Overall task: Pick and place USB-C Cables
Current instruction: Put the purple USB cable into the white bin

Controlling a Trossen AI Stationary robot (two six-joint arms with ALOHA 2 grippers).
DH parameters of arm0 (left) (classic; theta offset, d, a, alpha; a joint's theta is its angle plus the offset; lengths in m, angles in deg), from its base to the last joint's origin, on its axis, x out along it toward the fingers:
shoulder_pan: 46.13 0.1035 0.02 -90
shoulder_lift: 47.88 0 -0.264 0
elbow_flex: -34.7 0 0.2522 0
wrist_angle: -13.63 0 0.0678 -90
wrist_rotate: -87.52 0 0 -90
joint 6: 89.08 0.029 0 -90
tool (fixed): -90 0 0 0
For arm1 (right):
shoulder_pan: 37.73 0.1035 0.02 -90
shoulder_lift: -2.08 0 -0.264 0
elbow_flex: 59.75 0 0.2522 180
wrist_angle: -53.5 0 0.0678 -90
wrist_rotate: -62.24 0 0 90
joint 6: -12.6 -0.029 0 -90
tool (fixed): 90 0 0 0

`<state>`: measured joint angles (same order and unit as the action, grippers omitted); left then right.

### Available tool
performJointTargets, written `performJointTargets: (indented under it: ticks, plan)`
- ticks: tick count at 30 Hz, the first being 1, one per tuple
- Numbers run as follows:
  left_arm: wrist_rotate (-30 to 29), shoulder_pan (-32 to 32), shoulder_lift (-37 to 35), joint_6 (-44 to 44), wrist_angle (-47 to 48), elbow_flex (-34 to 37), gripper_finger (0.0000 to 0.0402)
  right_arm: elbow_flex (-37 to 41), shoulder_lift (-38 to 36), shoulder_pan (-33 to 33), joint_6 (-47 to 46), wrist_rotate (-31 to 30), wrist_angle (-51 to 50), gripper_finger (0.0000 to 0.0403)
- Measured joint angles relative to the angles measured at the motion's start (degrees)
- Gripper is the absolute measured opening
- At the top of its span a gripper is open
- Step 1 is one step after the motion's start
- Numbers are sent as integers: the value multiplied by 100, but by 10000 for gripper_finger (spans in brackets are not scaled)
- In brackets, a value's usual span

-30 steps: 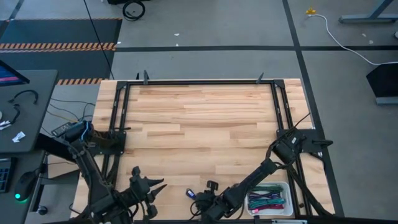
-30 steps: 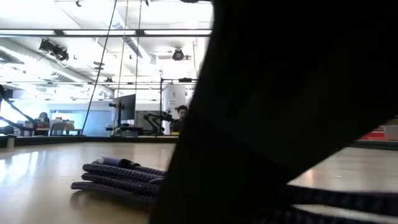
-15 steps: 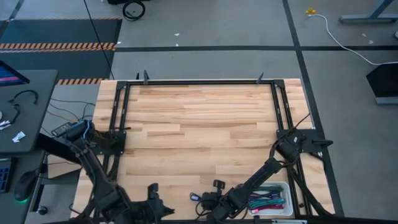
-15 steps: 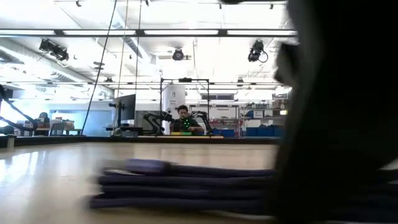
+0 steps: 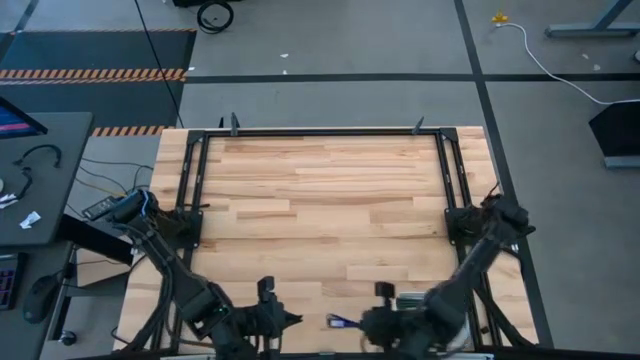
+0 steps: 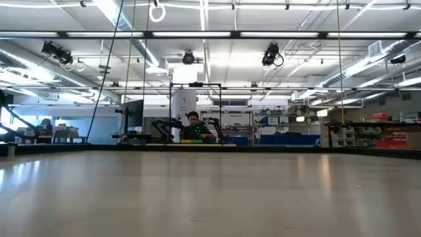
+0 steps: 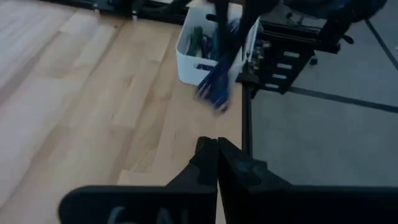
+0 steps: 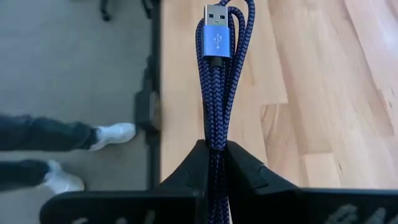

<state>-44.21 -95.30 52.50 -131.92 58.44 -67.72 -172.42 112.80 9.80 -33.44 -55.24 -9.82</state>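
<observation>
Your right gripper [image 8: 214, 163] sits at the bottom edge of the high view, just right of centre, and its fingers are clamped tight on a blue braided cable [image 8: 222, 81]. In the right wrist view the folded bundle sticks straight out past the fingertips with the metal plug at the far end, hanging over the wooden table [image 5: 320, 200]. A person's legs and white shoes show on the floor at the left of that frame. Your left gripper [image 7: 216, 157] is at the bottom of the high view left of centre, fingers pressed together with nothing between them. Further out in the left wrist view, near the top centre, the same blue cable [image 7: 217, 74] dangles in front of the white bin [image 7: 186, 62], which already has green and blue cables in it.
</observation>
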Motion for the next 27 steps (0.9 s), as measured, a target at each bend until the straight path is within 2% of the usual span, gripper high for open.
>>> performJointTargets:
  ticks: [4, 8, 11, 15, 18, 21, 27]
  plan:
    - [178, 170, 0, 270, -111, 0, 13, 4, -447, 567, -40, 46, -352, 33]
    - [297, 272, 0, 348, -134, 0, 20, 168, -813, 1225, -813, 320, -984, 31]
    - [299, 317, 0, 356, -132, 0, 20, 737, -1098, 1681, -1853, 518, -1246, 31]
    - [307, 411, 0, 371, -132, 0, 12, 1756, -1514, 2132, -2998, 937, -1063, 31]
    - [306, 525, 0, 369, -132, 0, 6, 2524, -1704, 2192, -3291, 1580, -574, 31]
    - [306, 631, 0, 468, -138, 0, 6, 3143, -1784, 2121, -3330, 1970, -11, 31]
    - [439, 779, 0, 801, -287, 0, 18, 3656, -1797, 1858, -2982, 1943, 594, 31]
